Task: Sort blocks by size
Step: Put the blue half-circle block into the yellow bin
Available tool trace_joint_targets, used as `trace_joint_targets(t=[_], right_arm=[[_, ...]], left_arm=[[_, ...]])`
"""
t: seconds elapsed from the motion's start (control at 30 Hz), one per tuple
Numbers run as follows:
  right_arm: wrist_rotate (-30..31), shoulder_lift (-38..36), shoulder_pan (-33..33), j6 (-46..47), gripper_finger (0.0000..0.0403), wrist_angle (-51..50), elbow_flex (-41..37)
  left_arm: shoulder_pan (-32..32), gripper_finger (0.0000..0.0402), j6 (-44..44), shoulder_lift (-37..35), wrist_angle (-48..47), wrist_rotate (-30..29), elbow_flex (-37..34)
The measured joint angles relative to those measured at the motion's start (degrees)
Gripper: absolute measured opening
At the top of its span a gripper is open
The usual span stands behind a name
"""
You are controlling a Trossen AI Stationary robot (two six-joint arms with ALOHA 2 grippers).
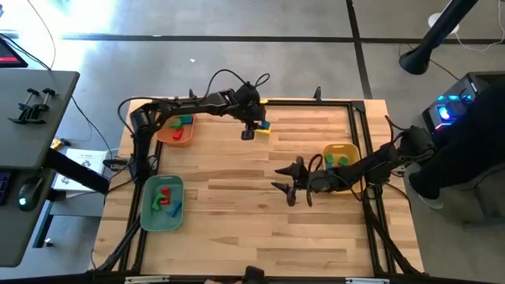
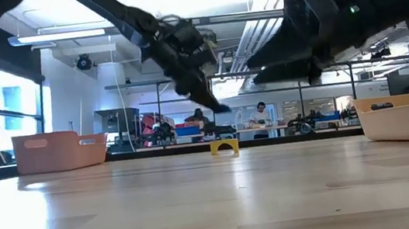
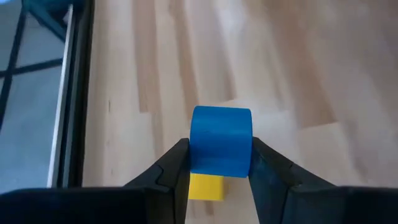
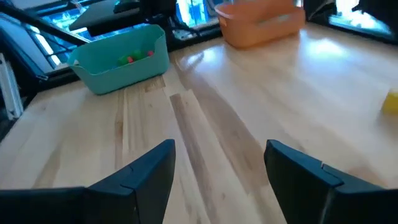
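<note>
Pale wooden planks make up the table [image 1: 237, 197], with grey floor around it and a bright workshop behind. Near the far edge, the left gripper [image 3: 219, 163] pinches a blue block [image 3: 221, 140] above a yellow block [image 3: 206, 187]. An orange tray [image 1: 163, 136] sits at the far left corner, a teal tray [image 1: 150, 207] near the left edge, a yellow tray [image 1: 341, 150] near the right edge. The right gripper [image 4: 219, 165] hangs open, empty, mid-table.

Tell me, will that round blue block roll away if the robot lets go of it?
Probably, if it lands on its curved side: the blue block looks like a short cylinder. It looks solid and stiff, so the left gripper squeezing its sides shouldn't squash it. Its smooth surface might slip a little. The yellow block below has flat faces and should stay put.
</note>
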Motion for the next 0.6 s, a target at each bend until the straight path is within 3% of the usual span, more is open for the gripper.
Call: trace_joint_targets(t=[0.1, 0.17, 0.33, 0.47, 0.6], right_arm=[[0.1, 0.0, 1.6, -9.0, 0.0238, -0.1, 3.8], [1.1, -0.1, 3.0, -17.3, 0.0238, -3.2, 7.7], [9.2, -0.1, 6.3, -42.6, 0.0238, -27.1, 20.3], [23.8, 1.1, 8.8, -42.9, 0.0238, -45.1, 30.0], [25.7, 3.1, 11.2, -44.4, 0.0233, -57.6, 36.8]], left_arm=[[-1.8, 0.0110, -0.7, -2.7, -3.0, 2.2, 0.0], [-3.3, 0.0109, -1.3, -3.8, -5.7, 7.2, 0.0], [-8.4, 0.0109, -4.2, -4.4, -11.7, 19.6, 0.0], [-13.2, 0.0109, -7.3, -4.4, -11.5, 20.4, 0.0], [-16.9, 0.0109, -10.6, -4.4, -9.6, 20.3, 0.0]])
